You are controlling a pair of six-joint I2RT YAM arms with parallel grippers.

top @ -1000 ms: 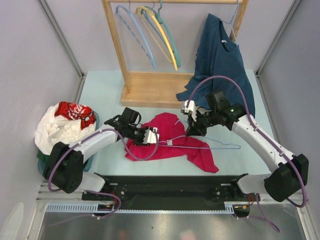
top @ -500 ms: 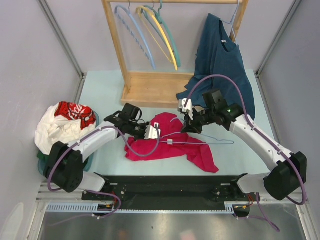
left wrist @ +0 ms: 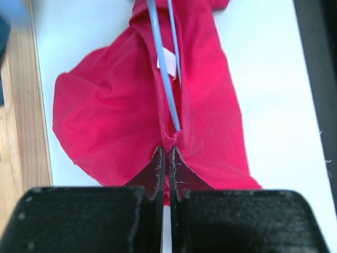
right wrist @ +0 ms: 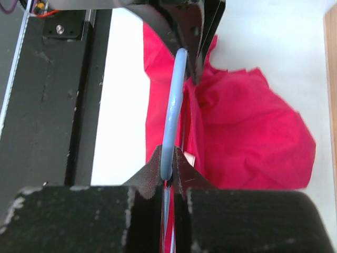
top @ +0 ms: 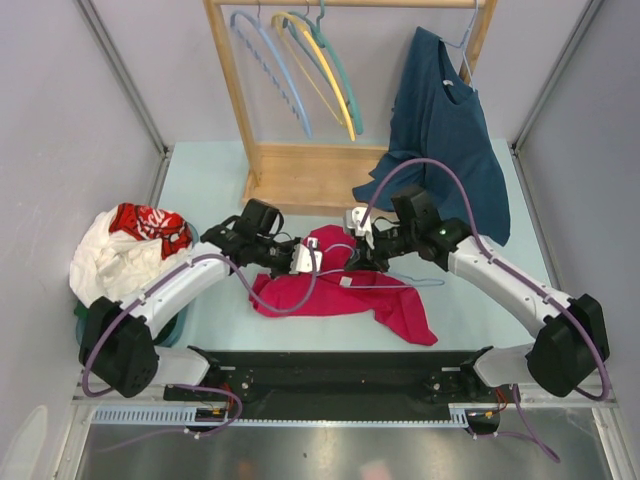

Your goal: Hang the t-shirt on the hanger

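Note:
The crimson t-shirt lies crumpled on the table between both arms. In the left wrist view my left gripper is shut, pinching a fold of the t-shirt just below the white neck label. The thin lavender hanger runs into that fold. My right gripper is shut on the hanger, which reaches over the t-shirt toward the left gripper's fingers. From above, the left gripper and right gripper sit close together at the shirt's collar, with the hanger trailing right.
A wooden rack stands at the back with sky-blue, yellow and teal hangers on its rail. A dark teal shirt hangs at its right end. A pile of white and red garments sits at the left. A black rail lines the near edge.
My left gripper closed on the shirt's fabric near the collar. The right arm carried the hanger leftward, so its end now sits inside the shirt and both grippers are closer together.

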